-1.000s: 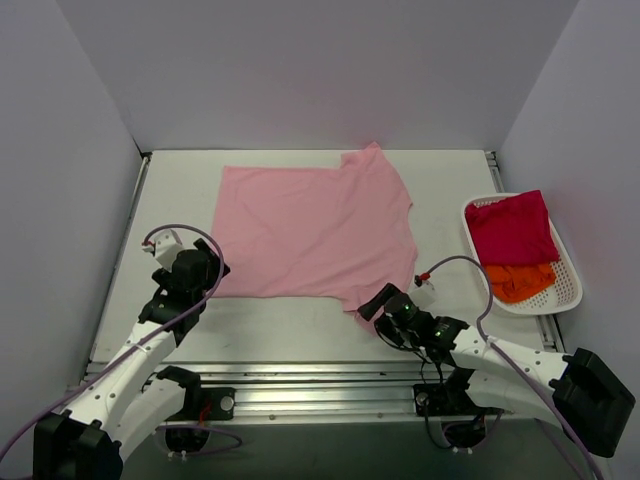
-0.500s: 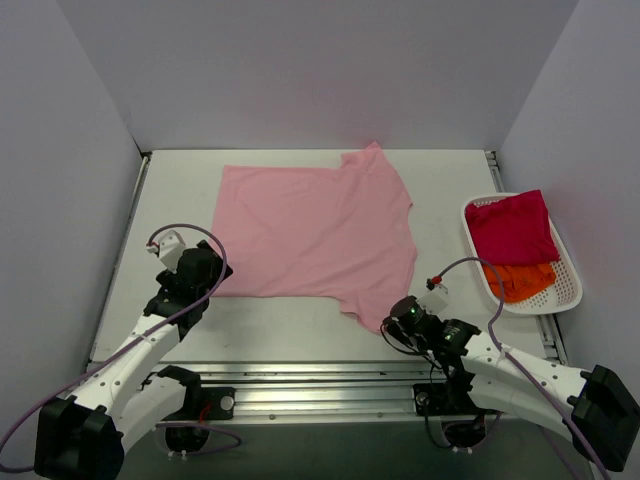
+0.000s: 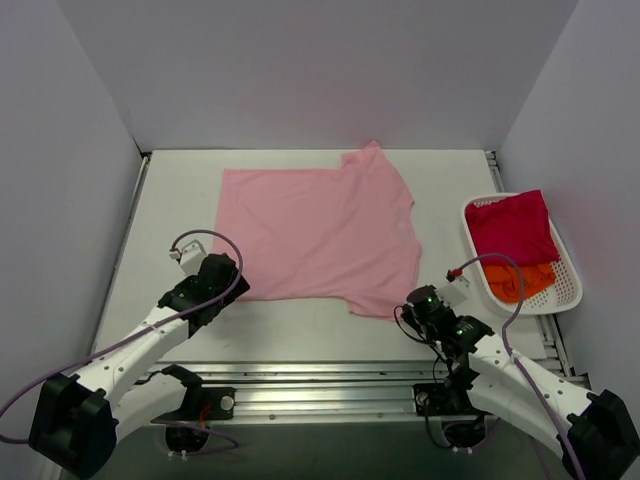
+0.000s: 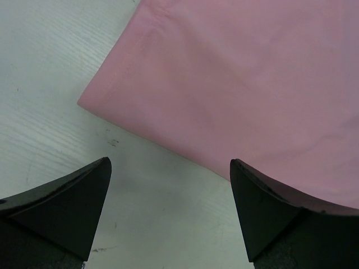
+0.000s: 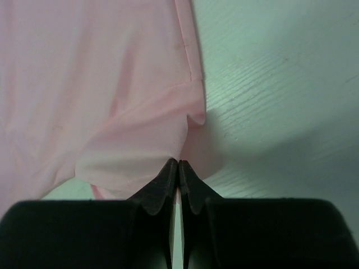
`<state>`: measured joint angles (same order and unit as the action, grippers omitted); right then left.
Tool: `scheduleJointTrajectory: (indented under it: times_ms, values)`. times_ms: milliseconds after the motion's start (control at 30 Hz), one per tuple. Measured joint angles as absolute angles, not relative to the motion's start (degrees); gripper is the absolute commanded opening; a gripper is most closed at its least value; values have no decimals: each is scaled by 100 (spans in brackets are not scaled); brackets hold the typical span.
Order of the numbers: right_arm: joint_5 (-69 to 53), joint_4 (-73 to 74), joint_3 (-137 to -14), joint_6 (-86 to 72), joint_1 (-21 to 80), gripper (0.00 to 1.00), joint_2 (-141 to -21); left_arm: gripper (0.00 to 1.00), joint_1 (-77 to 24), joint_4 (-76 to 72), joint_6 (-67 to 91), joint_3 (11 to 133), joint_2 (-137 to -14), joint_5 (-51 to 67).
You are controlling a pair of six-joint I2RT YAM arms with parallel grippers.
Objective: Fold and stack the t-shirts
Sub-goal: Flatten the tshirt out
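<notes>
A light pink t-shirt [image 3: 315, 230] lies spread flat on the white table [image 3: 170, 200]. My right gripper [image 3: 405, 310] sits at the shirt's near right sleeve and is shut on the sleeve's edge, which puckers upward at the fingertips [image 5: 178, 162]. My left gripper [image 3: 232, 290] hovers open just off the shirt's near left corner [image 4: 84, 102], with bare table between its fingers [image 4: 169, 162]. A magenta-red t-shirt [image 3: 510, 228] and an orange t-shirt [image 3: 520, 280] lie bunched in a basket at the right.
The white slatted basket [image 3: 572, 292] stands at the table's right edge. Grey walls close in the back and both sides. A metal rail [image 3: 320, 375] runs along the near edge between the arm bases.
The right gripper went from open to shut on the pink sleeve and drew it a little to the right. The left gripper slid right, closer to the shirt's near left corner.
</notes>
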<state>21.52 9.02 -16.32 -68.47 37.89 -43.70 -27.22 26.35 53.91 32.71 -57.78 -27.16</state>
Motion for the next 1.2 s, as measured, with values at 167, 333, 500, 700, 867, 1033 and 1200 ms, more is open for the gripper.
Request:
scheduleJointTrajectory:
  times_ms: [167,333,500,700,867,1033,1200]
  values:
    - [2045,729,-1546,-6569,3533,0,-4466,98,-2816,2751,5690,3229,-5889,-2722]
    - [1942,582,-1551,-6302,3341,0,-4705,98,-3164,2773,6117,3170,-6364,-2799]
    - [1660,320,-1553,-5972,2836,0,-4740,98,-3420,2884,6571,3116,-6580,-2956]
    - [906,-213,-1553,-5511,1793,0,-5203,91,-3485,3129,7148,3109,-6694,-3339]
    - [642,-322,-1564,-5310,1761,0,-5352,85,-3485,3109,7494,2963,-6716,-3559]
    - [569,-329,-1717,-5201,1756,0,-5358,81,-3500,3068,7634,2963,-6923,-3774]
    - [554,-325,-1756,-5144,1669,0,-5380,80,-3597,3046,7732,3041,-7144,-4012]
